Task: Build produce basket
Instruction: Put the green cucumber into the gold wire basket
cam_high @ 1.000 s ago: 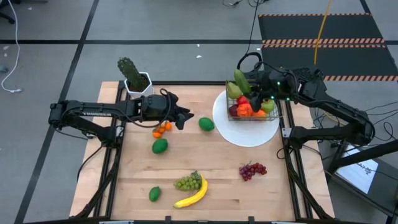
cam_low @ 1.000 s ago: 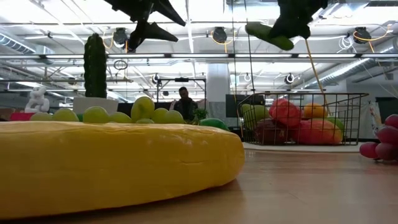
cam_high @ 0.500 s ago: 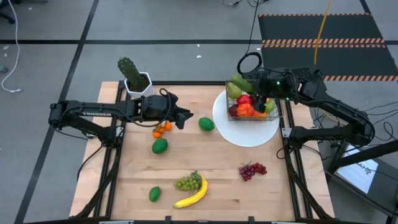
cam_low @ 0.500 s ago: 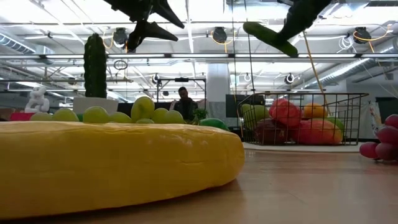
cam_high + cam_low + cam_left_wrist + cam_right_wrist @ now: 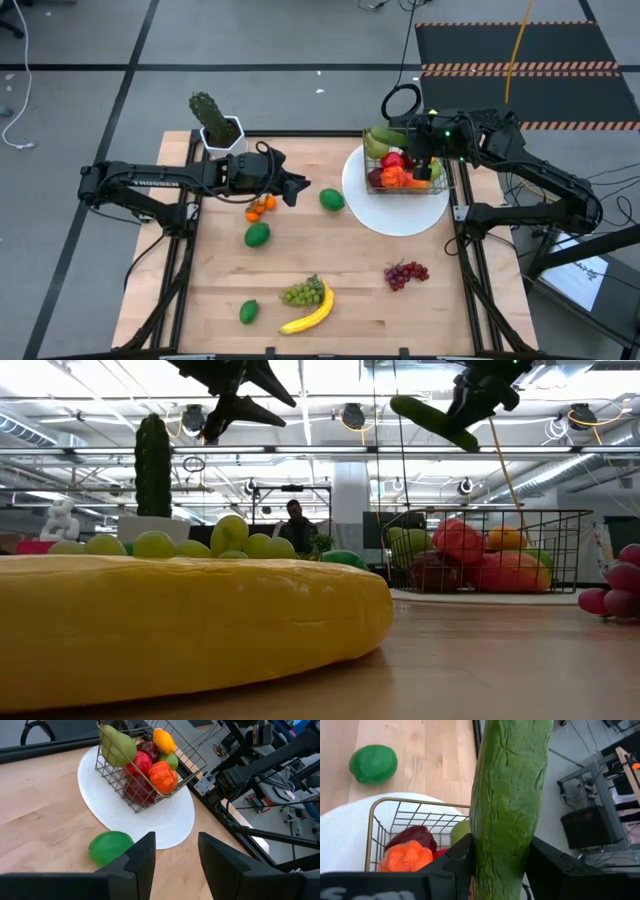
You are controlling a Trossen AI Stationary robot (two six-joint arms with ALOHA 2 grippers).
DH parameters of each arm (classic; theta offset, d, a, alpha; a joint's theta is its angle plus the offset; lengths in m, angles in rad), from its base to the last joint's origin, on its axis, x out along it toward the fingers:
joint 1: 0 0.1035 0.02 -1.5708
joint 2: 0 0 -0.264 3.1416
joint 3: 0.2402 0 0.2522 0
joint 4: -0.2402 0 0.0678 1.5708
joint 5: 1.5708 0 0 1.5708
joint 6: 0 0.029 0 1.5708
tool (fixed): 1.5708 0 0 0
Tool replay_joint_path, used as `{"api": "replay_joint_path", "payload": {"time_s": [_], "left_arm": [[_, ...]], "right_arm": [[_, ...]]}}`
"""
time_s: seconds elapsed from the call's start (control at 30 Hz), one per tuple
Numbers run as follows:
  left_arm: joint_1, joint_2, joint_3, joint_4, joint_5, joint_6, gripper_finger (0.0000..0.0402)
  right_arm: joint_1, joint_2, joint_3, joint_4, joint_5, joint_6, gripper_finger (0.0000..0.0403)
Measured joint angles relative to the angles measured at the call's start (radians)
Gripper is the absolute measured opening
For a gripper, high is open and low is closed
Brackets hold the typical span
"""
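The wire basket (image 5: 432, 188) stands on a white round plate (image 5: 400, 218) at the table's far right, with a pear, red and orange fruit inside. My right gripper (image 5: 418, 140) is above the basket's far side, shut on a green cucumber (image 5: 386, 133). My left gripper (image 5: 300, 188) hovers open over the table's middle left with nothing between its fingers (image 5: 145, 852). A green lime (image 5: 110, 847) lies on the wood just ahead of it, beside the plate. More produce lies loose on the table. My right gripper pinches the cucumber's two sides (image 5: 485, 845) between its two fingers, near one end of it. The fingers lie across it. The cucumber is lifted clear above the basket, and its free end (image 5: 405, 406) slants up toward the table's left.
Loose on the wood lie small oranges (image 5: 260, 208), a lime (image 5: 257, 235), another lime (image 5: 248, 312), green grapes (image 5: 302, 293), a banana (image 5: 312, 312) and purple grapes (image 5: 406, 273). A potted cactus (image 5: 212, 120) stands at the far left corner.
My right gripper has rolled in place over the basket. The cucumber has swung with it: its free end, which pointed toward the table's far edge, now points toward the table's left and stays raised.
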Motion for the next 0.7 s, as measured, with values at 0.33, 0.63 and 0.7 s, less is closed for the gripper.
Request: {"api": "replay_joint_path", "payload": {"time_s": [0.33,0.63,0.7], "left_arm": [[0.0,0.0,0.0,-0.001,0.0,0.004,0.0147],[0.0,0.0,0.0,-0.001,0.0,0.006,0.0147],[-0.003,0.0,0.0,0.0,0.0,0.006,0.0147]], "right_arm": [[0.0,0.0,0.0,0.002,0.0,-0.012,0.0141],[0.0,0.0,0.0,0.04,-0.001,0.292,0.0141],[0.0,0.0,0.0,0.044,-0.003,0.395,0.0141]]}}
